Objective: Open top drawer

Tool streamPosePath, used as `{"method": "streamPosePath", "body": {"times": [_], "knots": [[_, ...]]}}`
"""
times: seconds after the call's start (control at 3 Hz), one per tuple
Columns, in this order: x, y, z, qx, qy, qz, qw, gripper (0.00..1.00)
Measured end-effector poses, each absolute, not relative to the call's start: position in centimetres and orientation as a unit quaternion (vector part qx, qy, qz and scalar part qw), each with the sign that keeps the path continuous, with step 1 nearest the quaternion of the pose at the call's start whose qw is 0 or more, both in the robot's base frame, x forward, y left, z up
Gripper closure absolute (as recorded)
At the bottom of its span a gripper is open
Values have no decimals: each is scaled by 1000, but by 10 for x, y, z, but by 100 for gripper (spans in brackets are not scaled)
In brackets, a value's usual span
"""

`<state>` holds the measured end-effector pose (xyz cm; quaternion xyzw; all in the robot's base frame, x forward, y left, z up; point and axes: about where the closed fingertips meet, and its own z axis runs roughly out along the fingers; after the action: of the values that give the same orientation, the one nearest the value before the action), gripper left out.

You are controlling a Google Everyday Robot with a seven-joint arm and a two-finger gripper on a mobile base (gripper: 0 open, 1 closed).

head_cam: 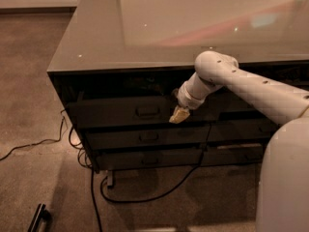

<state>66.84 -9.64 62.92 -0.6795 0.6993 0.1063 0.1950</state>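
The top drawer (116,113) is a wide dark grey panel just under the glossy counter top (159,28), with a small loop handle (147,111) at its centre. My gripper (179,114), with tan tips, hangs from the white arm (241,83) in front of the drawer's right half. It is a little to the right of the handle and at about its height, apart from it. The drawer front looks slightly out from the cabinet.
Two slimmer matching drawers (147,137) sit below, with more drawer fronts (251,129) to the right. Black cables (145,197) trail across the carpet under the cabinet. A dark object (38,216) lies on the floor at lower left. My white body (285,182) fills the lower right.
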Motion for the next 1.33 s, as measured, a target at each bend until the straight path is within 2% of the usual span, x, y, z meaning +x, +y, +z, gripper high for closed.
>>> {"method": "streamPosePath", "body": {"times": [0.67,1.0,1.33], "knots": [[670,-96,640,-679,700,105,196,95],[669,-96,640,-679,700,106,196,0],[670,-95,639,-679,699,107,198,0]]}}
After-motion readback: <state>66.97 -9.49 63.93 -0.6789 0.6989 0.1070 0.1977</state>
